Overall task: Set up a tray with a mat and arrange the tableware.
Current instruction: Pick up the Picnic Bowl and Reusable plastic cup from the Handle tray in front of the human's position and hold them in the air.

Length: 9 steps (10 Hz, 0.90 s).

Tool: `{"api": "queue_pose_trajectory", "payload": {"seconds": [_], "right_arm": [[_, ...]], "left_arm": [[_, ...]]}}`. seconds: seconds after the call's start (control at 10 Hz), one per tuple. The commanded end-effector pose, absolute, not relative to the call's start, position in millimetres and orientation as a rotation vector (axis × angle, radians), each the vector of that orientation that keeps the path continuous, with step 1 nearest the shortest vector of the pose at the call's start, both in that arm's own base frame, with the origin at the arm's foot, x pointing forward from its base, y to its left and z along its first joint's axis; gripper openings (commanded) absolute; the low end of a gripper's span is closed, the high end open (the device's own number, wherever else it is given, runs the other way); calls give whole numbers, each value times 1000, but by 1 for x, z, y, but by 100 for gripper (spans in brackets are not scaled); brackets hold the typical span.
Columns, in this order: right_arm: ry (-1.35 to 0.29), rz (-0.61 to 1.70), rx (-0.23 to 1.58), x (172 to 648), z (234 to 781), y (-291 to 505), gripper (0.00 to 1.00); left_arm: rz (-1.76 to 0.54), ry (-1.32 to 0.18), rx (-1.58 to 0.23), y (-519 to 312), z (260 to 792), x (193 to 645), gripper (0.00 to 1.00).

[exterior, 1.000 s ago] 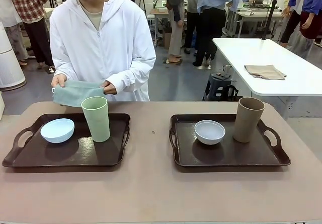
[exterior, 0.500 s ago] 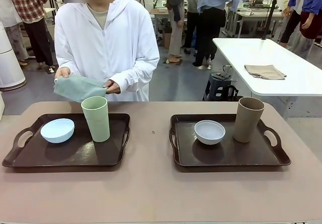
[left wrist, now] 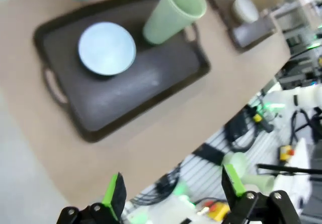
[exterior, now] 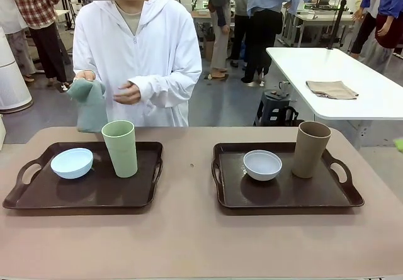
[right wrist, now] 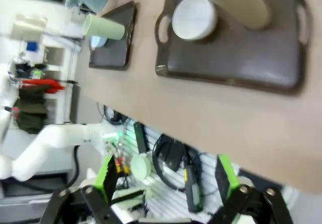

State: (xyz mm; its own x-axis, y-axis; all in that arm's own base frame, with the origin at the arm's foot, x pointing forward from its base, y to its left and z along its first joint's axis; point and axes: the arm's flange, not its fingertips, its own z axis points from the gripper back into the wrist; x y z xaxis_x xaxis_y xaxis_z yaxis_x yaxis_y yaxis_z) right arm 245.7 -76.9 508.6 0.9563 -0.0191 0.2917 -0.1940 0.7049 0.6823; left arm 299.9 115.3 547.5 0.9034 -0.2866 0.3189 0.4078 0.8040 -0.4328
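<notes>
Across the table a person holds a teal mat (exterior: 89,106), hanging from one hand above the far edge. The left dark tray (exterior: 38,192) carries a pale blue bowl (exterior: 72,162) and a pale green cup (exterior: 119,148). On the right tray (exterior: 315,195) stand a white bowl (exterior: 262,164) and a tan cup (exterior: 312,149). My left gripper (left wrist: 173,191) is open, high above the table's near edge, off the left tray (left wrist: 126,93). My right gripper (right wrist: 163,178) is open too, hovering off the near edge below the right tray (right wrist: 236,58).
A bare strip of brown tabletop (exterior: 189,185) separates the two trays. Behind the person, a white table (exterior: 352,85) holds a folded tan cloth (exterior: 332,89), with a stool (exterior: 275,107) beside it. Other people stand farther back.
The person let go of the mat with one hand and raised it, so it now hangs from the hand at picture left. Trays, bowls and cups have not moved.
</notes>
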Motion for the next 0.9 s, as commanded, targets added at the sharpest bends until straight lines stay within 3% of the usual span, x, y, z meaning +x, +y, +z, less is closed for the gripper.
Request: {"api": "queue_pose_trajectory", "payload": {"seconds": [0.0,0.3,0.7,0.8], "right_arm": [[-404,146,760,271,482,-20,100],[-502,339,779,310,470,48,100],[-326,597,856,332,439,99,100],[-289,566,857,330,442,92,100]], "left_arm": [[-347,-217,-369,95,562,307,100],[-313,-305,-207,53,587,332,100],[-155,-290,-113,17,597,346,100],[-231,-331,-150,28,598,342,100]]}}
